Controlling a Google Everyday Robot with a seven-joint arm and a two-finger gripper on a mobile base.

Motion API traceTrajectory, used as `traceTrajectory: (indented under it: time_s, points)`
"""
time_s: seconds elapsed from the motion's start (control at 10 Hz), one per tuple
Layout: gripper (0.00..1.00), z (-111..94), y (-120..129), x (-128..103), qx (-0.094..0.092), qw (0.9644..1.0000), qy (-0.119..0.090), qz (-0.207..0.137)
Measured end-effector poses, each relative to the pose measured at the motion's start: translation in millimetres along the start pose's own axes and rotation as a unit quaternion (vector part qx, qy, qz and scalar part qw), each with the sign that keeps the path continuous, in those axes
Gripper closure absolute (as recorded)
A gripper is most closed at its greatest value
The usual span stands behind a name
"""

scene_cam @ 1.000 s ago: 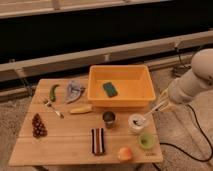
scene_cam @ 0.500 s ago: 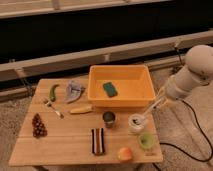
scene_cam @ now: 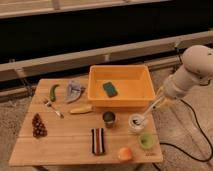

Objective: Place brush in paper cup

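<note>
The paper cup (scene_cam: 135,124), short and white, stands near the table's right front, right of a dark metal cup (scene_cam: 108,118). The brush (scene_cam: 150,107) slants down to the left, its dark head inside the paper cup's mouth and its white handle running up and to the right. My gripper (scene_cam: 161,96) is at the top of that handle, just off the yellow bin's right front corner, and is opening. The thick white arm (scene_cam: 194,70) reaches in from the right.
A yellow bin (scene_cam: 120,100) holding a green sponge (scene_cam: 110,89) sits at the back. A light green cup (scene_cam: 146,140) and an orange fruit (scene_cam: 125,153) lie in front of the paper cup. A dark striped object (scene_cam: 98,140), fork (scene_cam: 52,107), grapes (scene_cam: 38,125), grey cloth (scene_cam: 74,91) and green pepper (scene_cam: 53,92) lie to the left.
The arm's upper part has risen and shifted slightly left. The brush has stayed with its head at the paper cup.
</note>
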Motion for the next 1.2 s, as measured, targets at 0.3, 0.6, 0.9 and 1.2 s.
traceTrajectory:
  time_s: [0.3, 0.6, 0.9, 1.2]
  points:
    - [0.2, 8.5, -9.2, -5.6, -0.002, 0.9999, -0.007, -0.009]
    - [0.2, 9.3, -17.0, -10.0, -0.001, 0.9998, -0.008, -0.018]
    - [0.2, -15.1, -24.1, -19.4, 0.015, 0.9993, -0.001, -0.033]
    - [0.2, -26.3, -28.0, -27.2, 0.021, 0.9989, 0.001, -0.043]
